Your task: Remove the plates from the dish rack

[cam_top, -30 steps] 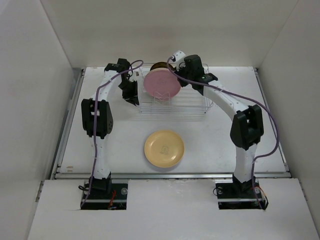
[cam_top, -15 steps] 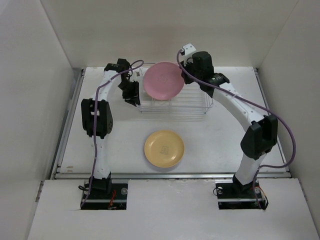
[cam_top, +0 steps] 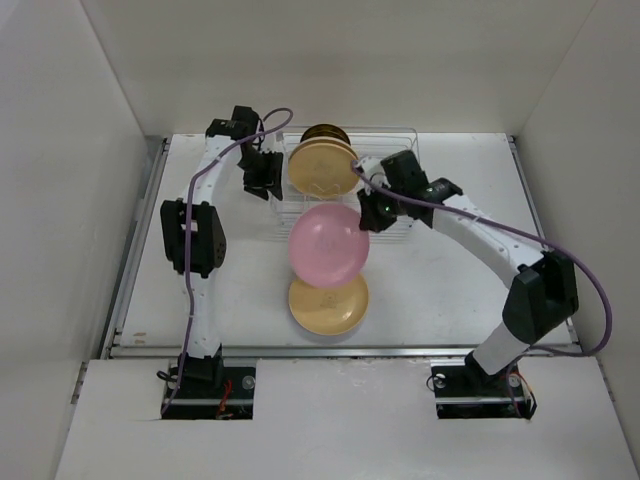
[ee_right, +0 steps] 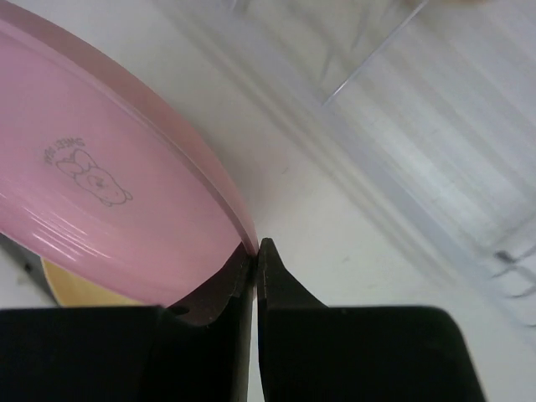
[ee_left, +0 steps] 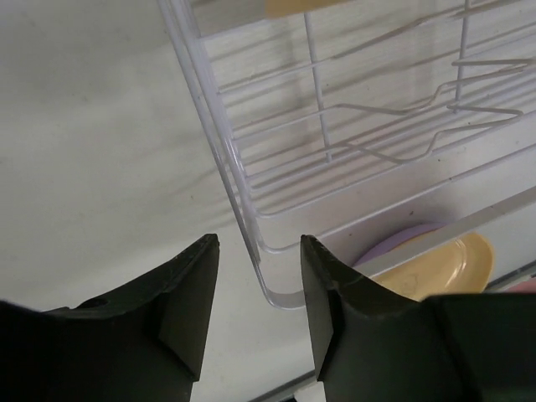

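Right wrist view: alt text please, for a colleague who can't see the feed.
The right end effector pinches the rim of a pink plate bearing a small printed figure, with a yellow plate showing beneath it. The wire dish rack lies beyond on the white table.

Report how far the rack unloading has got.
Done: a yellow plate lies on a purple one on the table. In hand: the right gripper pinches the pink plate by its rim, above the yellow one. Left: two cream plates and a brown plate behind them stand in the dish rack; the left gripper hangs open at its corner.
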You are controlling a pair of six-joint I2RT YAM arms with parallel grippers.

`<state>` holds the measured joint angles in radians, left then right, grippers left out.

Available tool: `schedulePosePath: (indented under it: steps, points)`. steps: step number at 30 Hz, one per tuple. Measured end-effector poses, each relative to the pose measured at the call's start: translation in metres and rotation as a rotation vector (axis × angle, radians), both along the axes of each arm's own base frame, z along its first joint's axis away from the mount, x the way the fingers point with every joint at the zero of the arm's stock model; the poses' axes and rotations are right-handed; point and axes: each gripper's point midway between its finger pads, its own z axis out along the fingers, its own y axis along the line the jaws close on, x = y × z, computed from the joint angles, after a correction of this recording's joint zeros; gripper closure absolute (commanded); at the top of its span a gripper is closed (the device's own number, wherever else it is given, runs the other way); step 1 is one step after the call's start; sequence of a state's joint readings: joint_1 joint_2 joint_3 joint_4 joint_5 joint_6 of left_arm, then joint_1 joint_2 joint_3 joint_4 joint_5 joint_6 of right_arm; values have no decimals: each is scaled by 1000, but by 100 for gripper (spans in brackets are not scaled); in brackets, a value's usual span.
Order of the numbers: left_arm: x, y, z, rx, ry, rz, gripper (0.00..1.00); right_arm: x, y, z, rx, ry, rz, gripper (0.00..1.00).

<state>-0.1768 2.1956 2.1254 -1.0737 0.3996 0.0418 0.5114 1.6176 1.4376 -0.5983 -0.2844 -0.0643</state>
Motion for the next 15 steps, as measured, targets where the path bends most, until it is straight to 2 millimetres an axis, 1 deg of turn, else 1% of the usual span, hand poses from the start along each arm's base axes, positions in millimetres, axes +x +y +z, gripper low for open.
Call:
schedulePosePath:
  steps: [2,4,5,6,7,8,9,10,11,14,15]
  points:
    - [7,1,2,11,-46,-22,56,-32,7,-33,-44,101,53,100]
    - [14,0,7,16,-94,-49,51,-58,14,-59,-89,186,98,100]
    - [19,0,11,19,-121,-62,45,-67,16,-70,-109,219,114,100]
    - [23,-2,14,23,-150,-80,43,-73,17,-78,-125,247,124,94]
    - [28,-3,18,28,-186,-98,40,-76,18,-85,-138,268,126,79]
    - [33,-6,22,37,-221,-122,37,-77,18,-91,-147,287,122,59]
    - [36,-10,26,44,-257,-151,34,-77,18,-96,-153,300,115,28]
    - [39,-14,29,55,-289,-178,30,-77,18,-100,-159,313,106,19]
    - [42,-20,33,68,-323,-205,30,-78,17,-103,-165,317,106,13]
    - [52,-37,42,104,-424,-268,30,-75,17,-104,-174,316,94,11]
    - [56,-44,45,114,-457,-285,32,-74,17,-102,-174,312,88,9]
